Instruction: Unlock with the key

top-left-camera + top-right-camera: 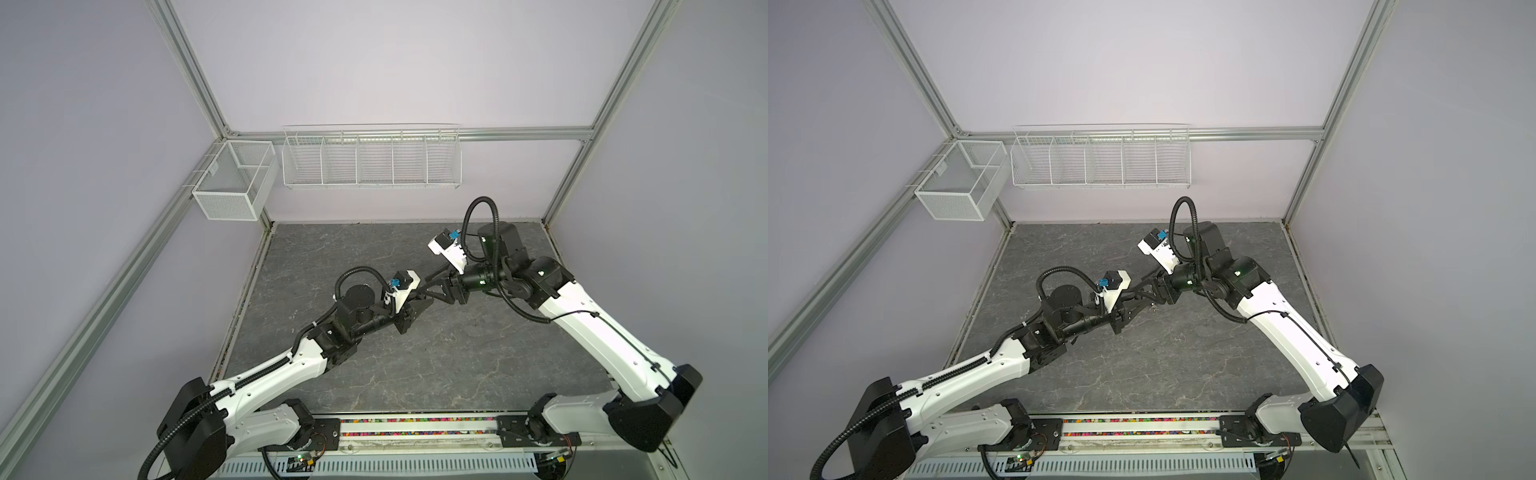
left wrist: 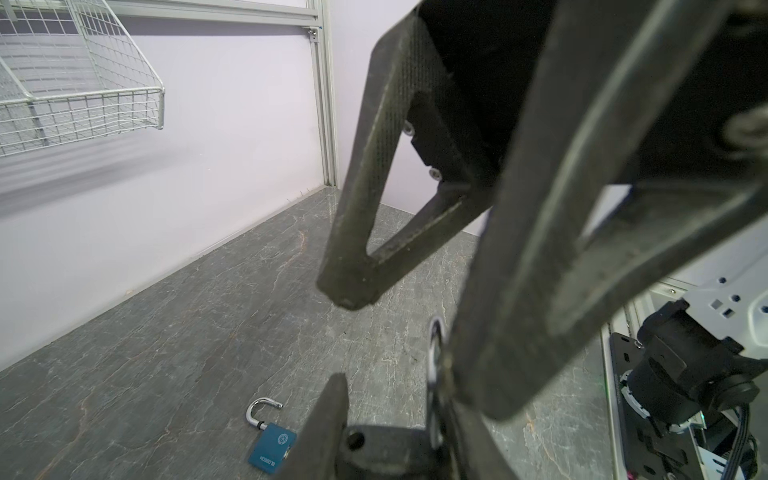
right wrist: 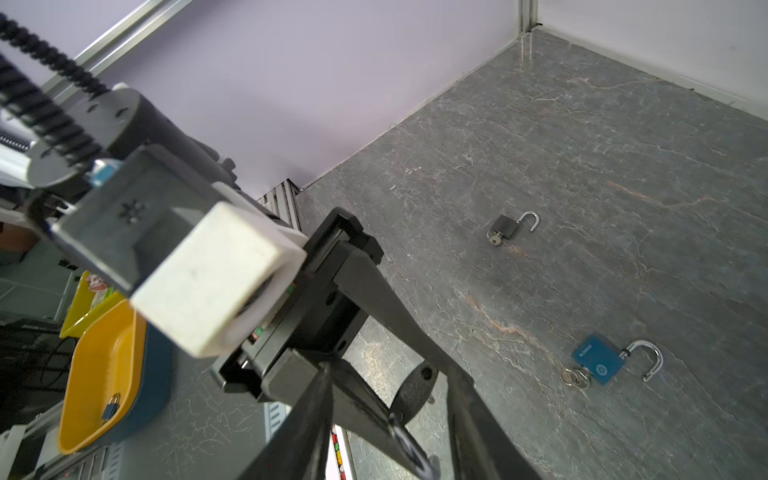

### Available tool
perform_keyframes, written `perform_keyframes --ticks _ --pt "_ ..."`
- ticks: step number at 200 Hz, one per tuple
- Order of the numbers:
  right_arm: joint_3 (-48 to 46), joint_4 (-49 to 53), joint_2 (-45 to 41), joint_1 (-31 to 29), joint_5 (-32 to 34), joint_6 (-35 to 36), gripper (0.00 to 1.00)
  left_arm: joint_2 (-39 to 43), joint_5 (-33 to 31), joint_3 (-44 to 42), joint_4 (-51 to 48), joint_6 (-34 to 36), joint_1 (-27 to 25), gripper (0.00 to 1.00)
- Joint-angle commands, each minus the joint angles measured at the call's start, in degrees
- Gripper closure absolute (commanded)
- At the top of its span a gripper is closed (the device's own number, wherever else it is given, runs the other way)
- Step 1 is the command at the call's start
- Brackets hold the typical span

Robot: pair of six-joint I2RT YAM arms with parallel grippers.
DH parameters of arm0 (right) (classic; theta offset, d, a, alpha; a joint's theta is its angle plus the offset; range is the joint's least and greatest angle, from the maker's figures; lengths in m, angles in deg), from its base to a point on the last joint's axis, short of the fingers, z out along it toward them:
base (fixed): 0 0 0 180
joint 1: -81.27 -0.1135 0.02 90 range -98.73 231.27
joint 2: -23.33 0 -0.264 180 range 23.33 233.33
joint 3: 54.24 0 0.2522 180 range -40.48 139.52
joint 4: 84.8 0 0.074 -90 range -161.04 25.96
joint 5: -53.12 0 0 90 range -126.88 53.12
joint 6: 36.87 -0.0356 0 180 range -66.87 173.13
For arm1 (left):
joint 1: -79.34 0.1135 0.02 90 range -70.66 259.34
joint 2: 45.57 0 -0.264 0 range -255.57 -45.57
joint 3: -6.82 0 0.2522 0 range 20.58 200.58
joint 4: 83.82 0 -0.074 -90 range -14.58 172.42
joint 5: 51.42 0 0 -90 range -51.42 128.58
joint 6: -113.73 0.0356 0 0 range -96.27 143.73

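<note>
My left gripper is shut on a dark padlock, held above the middle of the table. Its silvery shackle sticks out past the jaws. My right gripper meets it there with the shackle between its fingers. One of its fingers lies against the shackle, the other stands apart, so it is open. In both top views the two grippers touch mid-table. A blue padlock and a black padlock lie on the table with open shackles, a key in each.
A white wire rack hangs on the back wall and a mesh basket on the left wall. Off the table's edge stands a yellow bin holding a small padlock. The blue padlock lies just below my left gripper.
</note>
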Motion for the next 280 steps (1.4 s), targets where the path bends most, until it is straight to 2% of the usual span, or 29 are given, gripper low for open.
perform_keyframes --ticks 1,26,56,96,130,156,238,280 --pt "-1.29 -2.35 0.95 0.60 -5.45 4.58 0.57 -0.07 4.08 2.55 -1.24 1.80 1.53 1.00" --pt "-1.63 -2.51 1.29 1.48 -6.52 6.53 0.57 -0.96 9.29 3.59 -1.72 1.23 4.27 1.00" --pt "-0.37 -0.83 3.41 1.97 -5.39 8.47 0.57 -1.35 10.75 4.03 -2.16 2.61 5.24 1.00" --pt "1.93 2.40 6.29 2.31 -7.45 11.37 0.58 -1.17 14.04 5.43 -3.77 3.77 6.65 1.00" --pt "2.40 3.25 7.37 2.36 -9.04 11.78 0.63 -1.61 14.24 6.47 -4.76 4.64 6.79 1.00" --pt "1.96 3.19 7.32 2.35 -9.00 11.94 0.73 -2.21 15.52 7.80 -6.10 4.87 6.91 1.00" --pt "1.19 2.63 6.09 2.35 -7.23 10.70 0.93 -1.80 13.85 7.47 -3.93 1.79 7.27 1.00" --pt "1.26 0.60 5.30 2.35 -6.53 8.14 0.94 -1.96 13.44 7.29 -2.98 -0.09 7.20 1.00"
